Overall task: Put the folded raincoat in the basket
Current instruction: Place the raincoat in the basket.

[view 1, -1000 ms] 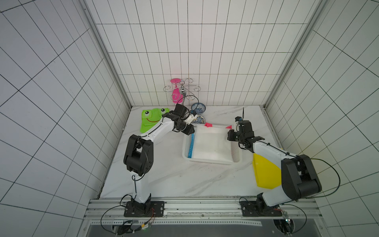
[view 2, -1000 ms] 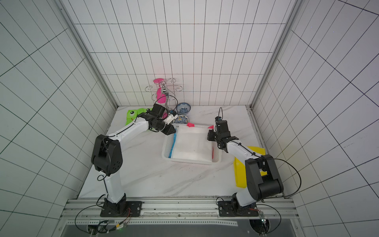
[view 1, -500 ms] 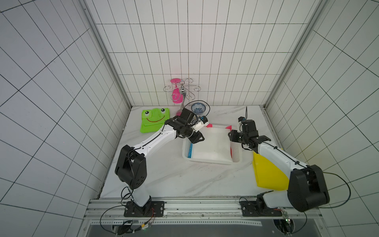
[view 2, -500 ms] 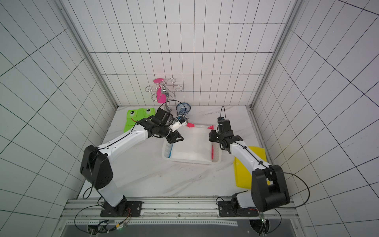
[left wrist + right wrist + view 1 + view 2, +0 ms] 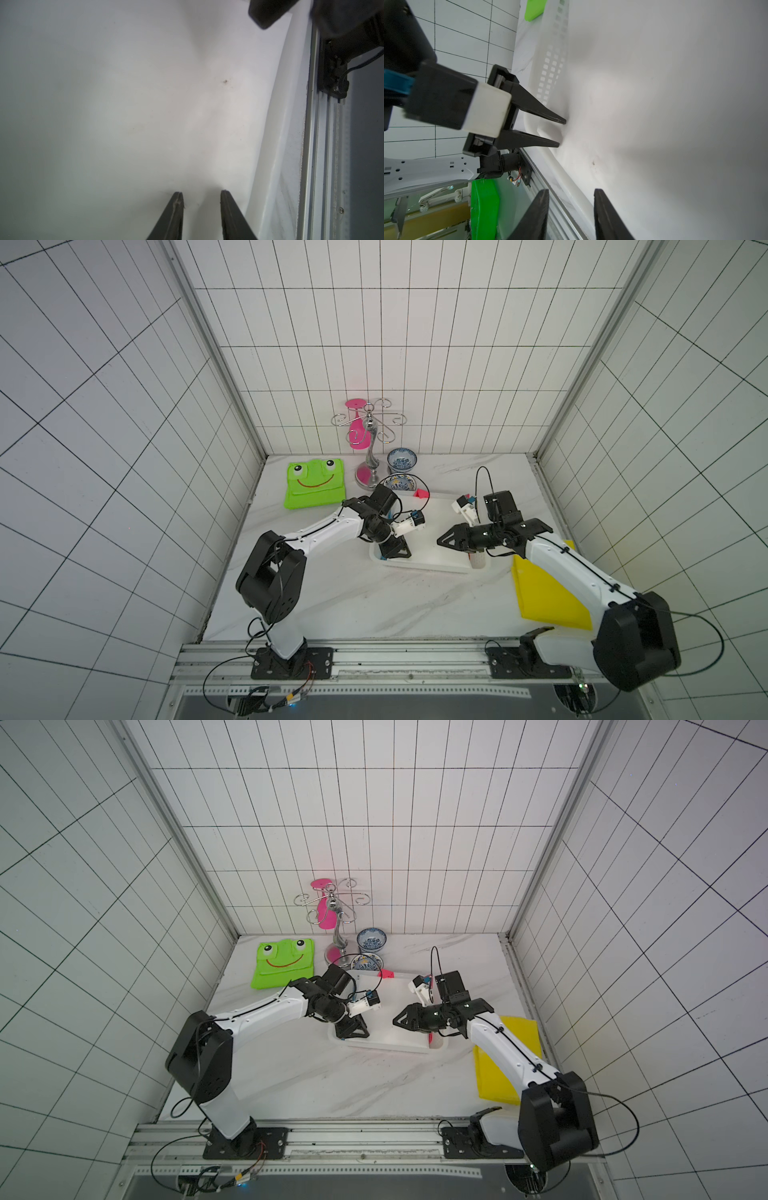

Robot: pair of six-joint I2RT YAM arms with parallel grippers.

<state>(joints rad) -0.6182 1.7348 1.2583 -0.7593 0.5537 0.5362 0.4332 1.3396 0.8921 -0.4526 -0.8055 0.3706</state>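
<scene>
Both left gripper (image 5: pixel 562 133) and right gripper (image 5: pixel 571 190) are pictured part-open, empty, the folded raincoat (image 5: pixel 654 104) just beneath them in the basket (image 5: pixel 550 68).

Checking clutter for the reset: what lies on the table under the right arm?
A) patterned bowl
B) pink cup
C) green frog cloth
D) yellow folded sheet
D: both top views show the yellow folded sheet flat on the table, partly beneath the right arm.

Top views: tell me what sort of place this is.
Likely a staged robot test cell, not a home: white tiled walls box in a marble-look tabletop, and the left arm and right arm stand bolted to an aluminium rail along its front.
</scene>
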